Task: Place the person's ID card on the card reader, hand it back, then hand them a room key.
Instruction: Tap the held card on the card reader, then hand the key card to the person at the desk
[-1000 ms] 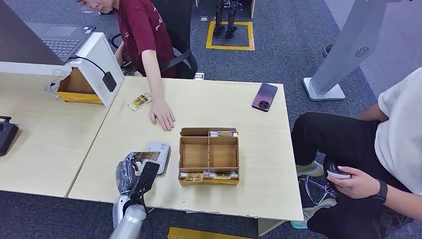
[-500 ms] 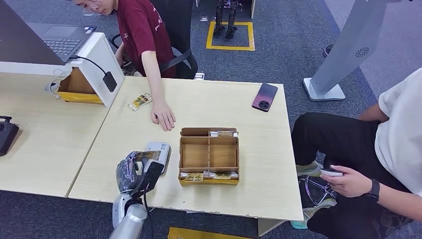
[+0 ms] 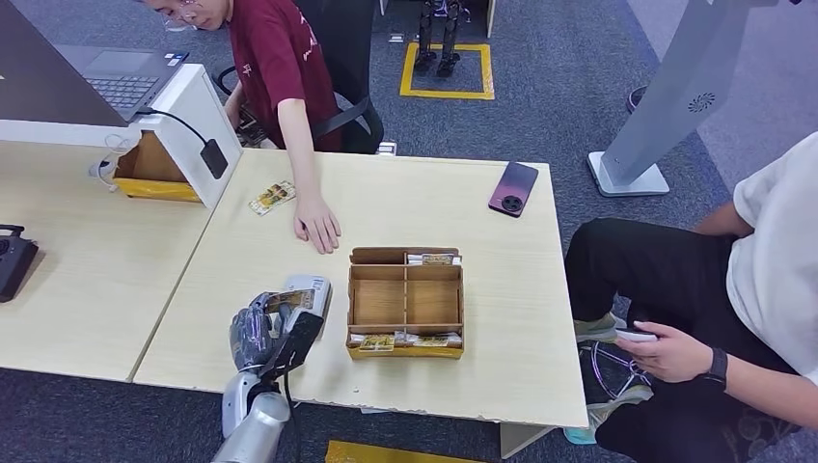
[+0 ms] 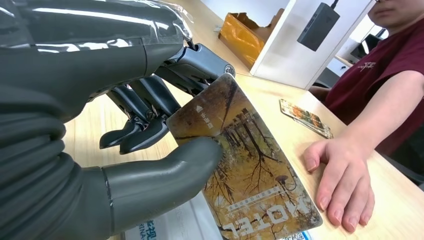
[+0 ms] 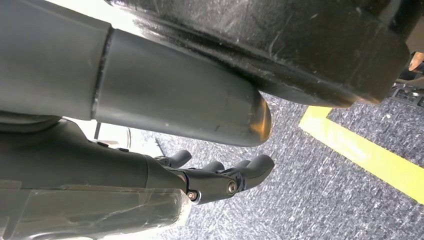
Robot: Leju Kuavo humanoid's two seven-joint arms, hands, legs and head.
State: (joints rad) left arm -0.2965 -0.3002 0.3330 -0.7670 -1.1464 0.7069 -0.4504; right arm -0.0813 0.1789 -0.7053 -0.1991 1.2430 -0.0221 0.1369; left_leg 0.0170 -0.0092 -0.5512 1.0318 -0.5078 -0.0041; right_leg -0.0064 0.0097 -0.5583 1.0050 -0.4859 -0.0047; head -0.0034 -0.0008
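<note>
Here the left hand (image 3: 262, 333) pinches the ID card (image 4: 245, 165) (long axis toward the wooden box) over the card reader (image 3: 313, 287).

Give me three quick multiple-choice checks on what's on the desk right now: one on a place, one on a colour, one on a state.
1. Where is the card reader?
A. just left of the wooden box
B. beside the phone
C. under the laptop

2. What colour is the phone?
A. white
B. dark maroon
C. green

3. What is the left hand doing?
A. hanging empty
B. pinching a card
C. pressing on the box

Key: 1 A, the reader sits beside the box's left wall; 2 B, a maroon back; 3 B, the thumb clamps the card in the left wrist view.
</note>
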